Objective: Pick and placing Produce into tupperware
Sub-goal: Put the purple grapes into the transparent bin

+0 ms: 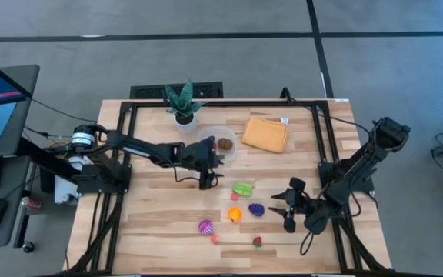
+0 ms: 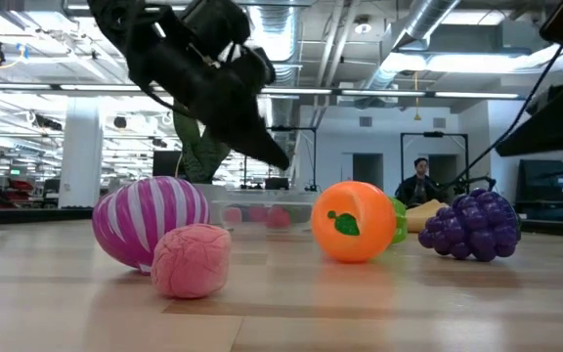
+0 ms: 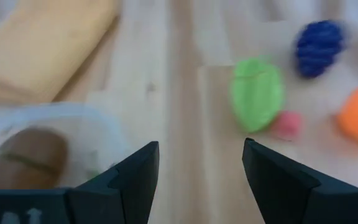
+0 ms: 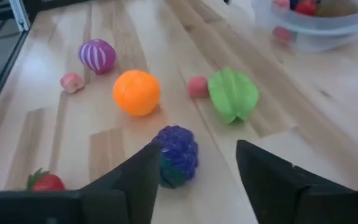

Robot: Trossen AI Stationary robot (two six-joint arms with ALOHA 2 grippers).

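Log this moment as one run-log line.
left gripper: open, empty, beside round clear plastic tub | right gripper: open, empty, near purple toy grape bunch

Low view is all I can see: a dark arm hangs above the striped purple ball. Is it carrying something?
Observer: No. That is the left gripper, and its wrist view shows the fingers open with nothing between them.
Operator: What is the clear thing far behind the fruit?
Observer: It is the tupperware. From above you can see a brown piece lying inside it.
Operator: And the dark shape at my right edge?
Observer: That belongs to the right arm. The right gripper is open and low, with the purple grapes on the table just ahead of its fingers.
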